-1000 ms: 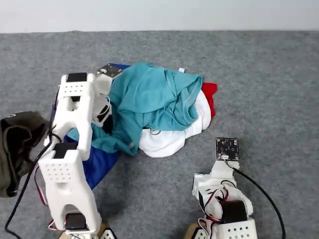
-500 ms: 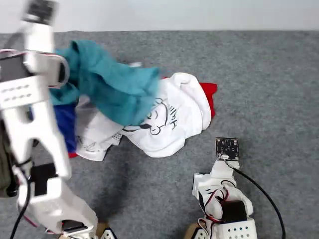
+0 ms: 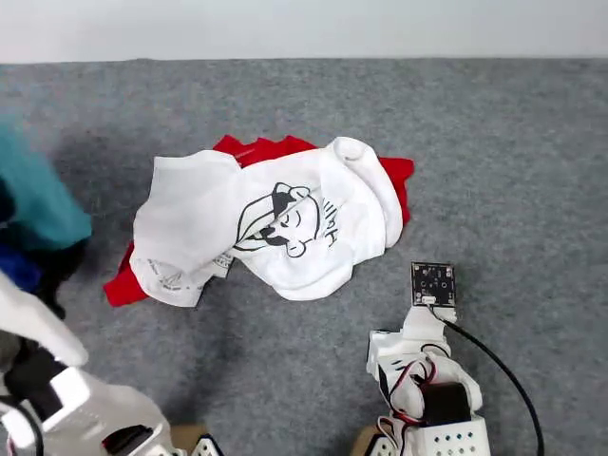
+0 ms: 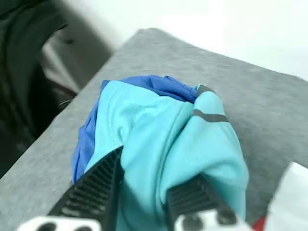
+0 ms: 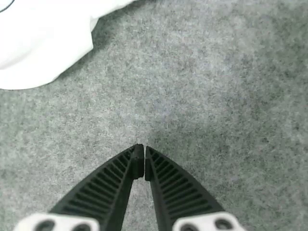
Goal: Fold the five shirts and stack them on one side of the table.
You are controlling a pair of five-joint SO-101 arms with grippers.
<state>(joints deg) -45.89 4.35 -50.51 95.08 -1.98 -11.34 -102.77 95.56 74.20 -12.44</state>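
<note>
My left gripper [image 4: 156, 168] is shut on a bunched teal shirt [image 4: 168, 139], with a blue shirt [image 4: 144, 85] hanging along behind it. In the high view the teal shirt [image 3: 38, 199] and the blue shirt [image 3: 17, 268] are at the far left edge. A white shirt [image 3: 285, 223] with a cartoon print lies crumpled mid-table on top of a red shirt [image 3: 258, 148]. My right gripper [image 5: 141, 161] is shut and holds nothing, low over bare grey table just off the white shirt's hem [image 5: 43, 38]. The right arm [image 3: 423, 380] sits folded at the front right.
A dark shirt [image 4: 24, 72] lies on the table's left side. The grey table [image 3: 503, 171] has free room on its right half and along the front. The left arm's white base [image 3: 85, 418] stands at the front left corner.
The left arm swung left and up, dragging the teal shirt and the blue one off the pile. That uncovered the white shirt and the red one below. The right arm stayed still.
</note>
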